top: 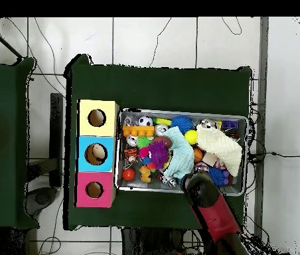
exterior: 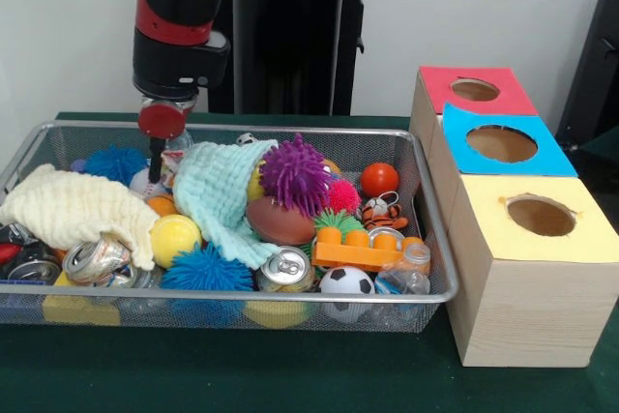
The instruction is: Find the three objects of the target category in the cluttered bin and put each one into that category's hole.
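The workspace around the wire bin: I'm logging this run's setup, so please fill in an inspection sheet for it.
Surface: table under a dark green cloth.
Job's things: wire mesh bin filled to the rim; yellow-topped box nearest the front camera, its hole unblocked. A printed wrapper may lie by the gripper; no other seen.
Clutter: cream cloth, mint cloth, purple spiky ball, crushed cans, football, orange brick.
Grippers: gripper lowered into the bin's far side; open or shut, cannot tell.
Cables: thin cables across the floor.
Surroundings: blue-topped box, red-topped box, white wall.
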`<state>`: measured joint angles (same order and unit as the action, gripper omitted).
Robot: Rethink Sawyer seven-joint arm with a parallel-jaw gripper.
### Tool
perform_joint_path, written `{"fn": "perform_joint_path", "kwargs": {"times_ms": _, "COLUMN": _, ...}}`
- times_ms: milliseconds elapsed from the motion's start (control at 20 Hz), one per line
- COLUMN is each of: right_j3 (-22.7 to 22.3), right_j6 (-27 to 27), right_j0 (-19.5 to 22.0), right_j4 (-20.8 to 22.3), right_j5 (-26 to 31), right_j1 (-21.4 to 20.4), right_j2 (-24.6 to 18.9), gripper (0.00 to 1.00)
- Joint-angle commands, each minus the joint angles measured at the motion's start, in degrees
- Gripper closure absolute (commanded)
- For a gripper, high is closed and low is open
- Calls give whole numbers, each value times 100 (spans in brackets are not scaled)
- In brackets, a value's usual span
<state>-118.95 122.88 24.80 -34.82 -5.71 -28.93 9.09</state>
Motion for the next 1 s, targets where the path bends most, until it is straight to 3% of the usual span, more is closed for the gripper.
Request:
{"fn": "perform_joint_path", "kwargs": {"times_ms": 50, "right_j3": 421, "right_j6": -71, "right_j0": -228, "right_j4": 511, "right_j5": 1002, "right_j1": 200, "right_j2": 365, "gripper": 0}}
{"fn": "perform_joint_path", "kwargs": {"times_ms": 400, "right_j3": 505, "right_j6": 219, "right_j0": -142, "right_j4": 653, "right_j5": 902, "right_j1": 384, "right_j2": 274, "gripper": 0}}
{"fn": "perform_joint_path", "kwargs": {"times_ms": 750, "right_j3": 357, "right_j6": 507, "right_j0": 296, "right_j4": 819, "right_j5": 478, "right_j1": 719, "right_j2": -95, "gripper": 0}}
{"fn": "perform_joint_path", "kwargs": {"times_ms": 1000, "right_j3": 433, "right_j6": 561, "right_j0": 382, "right_j4": 889, "right_j5": 351, "right_j1": 908, "right_j2": -131, "gripper": 0}}
